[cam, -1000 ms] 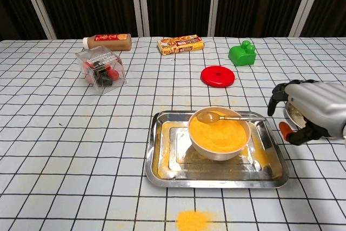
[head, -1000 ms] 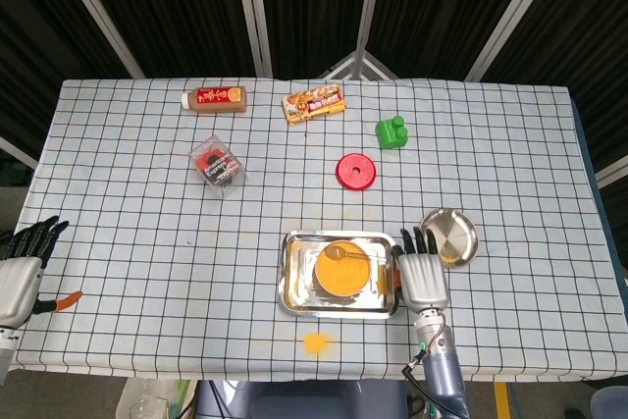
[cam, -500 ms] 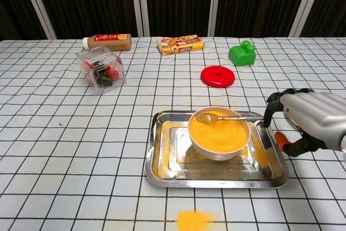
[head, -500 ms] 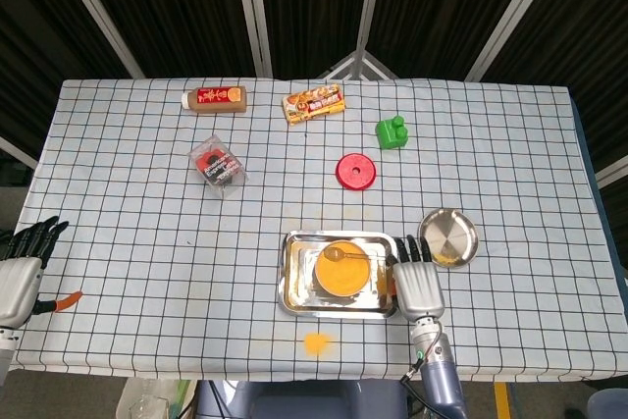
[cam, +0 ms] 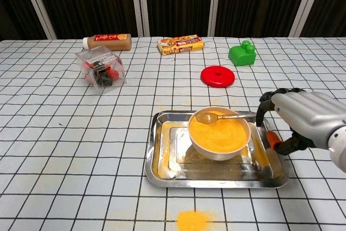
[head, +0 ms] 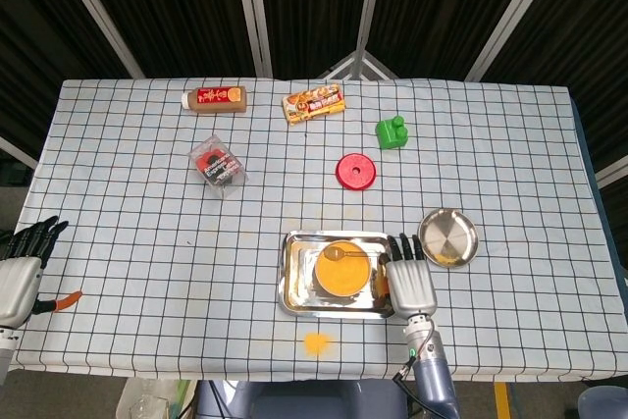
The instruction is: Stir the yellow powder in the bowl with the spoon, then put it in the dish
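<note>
Only the head view is showing the left hand (head: 22,260), fingers spread and empty; the right hand (cam: 303,118), open, is hovering beside the spoon (cam: 220,117) over the checked worktop (cam: 54,150).

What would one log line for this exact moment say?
phase: reaching | right hand: open, beside spoon handle | spoon: resting in bowl | left hand: idle, table edge

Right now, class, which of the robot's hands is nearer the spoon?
The right hand: it hovers just right of the spoon in the bowl. The left hand sits far off at the table's left edge.
</note>
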